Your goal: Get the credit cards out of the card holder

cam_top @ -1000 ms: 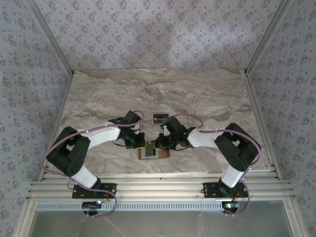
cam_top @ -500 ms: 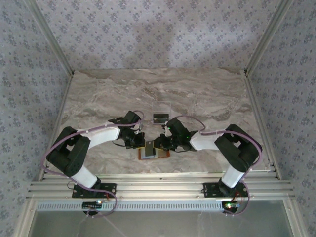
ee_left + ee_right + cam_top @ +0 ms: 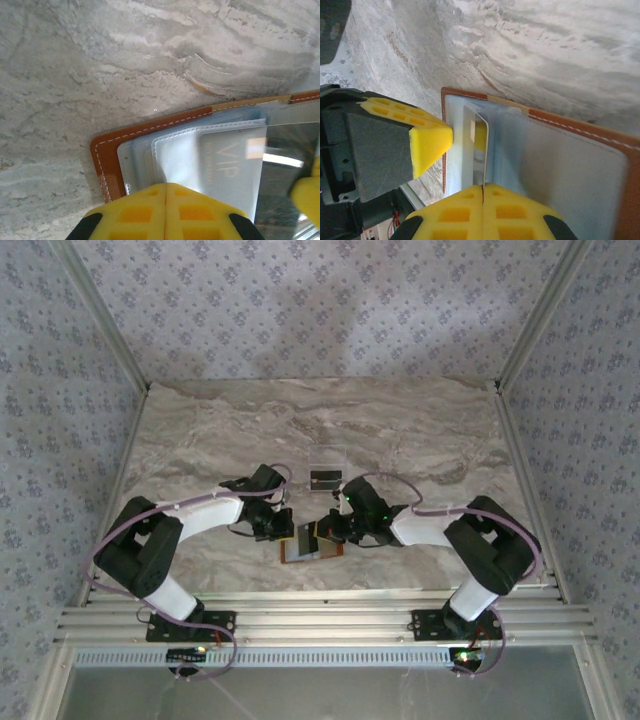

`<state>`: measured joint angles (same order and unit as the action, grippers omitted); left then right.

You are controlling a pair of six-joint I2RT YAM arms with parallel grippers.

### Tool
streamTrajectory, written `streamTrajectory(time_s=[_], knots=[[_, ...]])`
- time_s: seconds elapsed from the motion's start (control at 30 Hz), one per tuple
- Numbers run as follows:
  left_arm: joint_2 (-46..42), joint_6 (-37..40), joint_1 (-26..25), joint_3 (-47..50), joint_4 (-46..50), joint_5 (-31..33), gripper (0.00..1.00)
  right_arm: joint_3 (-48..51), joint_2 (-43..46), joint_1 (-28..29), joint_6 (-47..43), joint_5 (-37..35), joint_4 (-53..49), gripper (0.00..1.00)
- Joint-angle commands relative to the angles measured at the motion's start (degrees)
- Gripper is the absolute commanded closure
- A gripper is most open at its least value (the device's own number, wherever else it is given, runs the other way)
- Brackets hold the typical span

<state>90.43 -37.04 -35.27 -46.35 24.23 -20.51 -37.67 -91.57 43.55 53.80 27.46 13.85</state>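
Open holder (image 3: 312,548) lies flat on the bench (image 3: 200,440), midway between the arms. My right end effector (image 3: 483,192) pinches a card (image 3: 474,145) by its edge, and the card's length runs straight ahead into the pocket. My left end effector (image 3: 166,192) is pressed together, tips on the holder's left half. I judge the pull should go straight back, rightward.

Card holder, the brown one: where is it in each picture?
Top external: the card holder lies low in the middle of the marble table, near its front edge.
Left wrist: it is in the lower right part, with its brown stitched corner pointing left.
Right wrist: it is in the lower right part, blue-grey lining up.
Shared landmark: the marble table around it, and the white-stitched brown edge.
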Motion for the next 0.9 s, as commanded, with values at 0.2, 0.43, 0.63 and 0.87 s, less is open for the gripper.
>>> streamTrajectory(time_s=[0.2, 0.43, 0.63, 0.87], knots=[[-1.46, 0.91, -0.15, -1.62, 6.73, 4.5, 0.81, -2.24, 9.57, -2.49, -11.9, -4.27, -15.27, 1.0], [-5.7, 1.37, -0.07, -5.27, 7.58, 4.35, 0.69, -8.18, 15.39, -3.87, -24.75, -8.25, -26.41, 1.0], [-9.0, 1.62, 1.24, -5.06, 9.05, 6.38, 0.64, -17.07, 13.66, -6.45, -47.78, -7.87, -36.63, 1.0], [-10.91, 3.13, 3.01, -1.25, 12.65, 7.85, 0.69, -28.32, 6.15, -7.38, -77.21, -15.08, -50.55, 1.0]])
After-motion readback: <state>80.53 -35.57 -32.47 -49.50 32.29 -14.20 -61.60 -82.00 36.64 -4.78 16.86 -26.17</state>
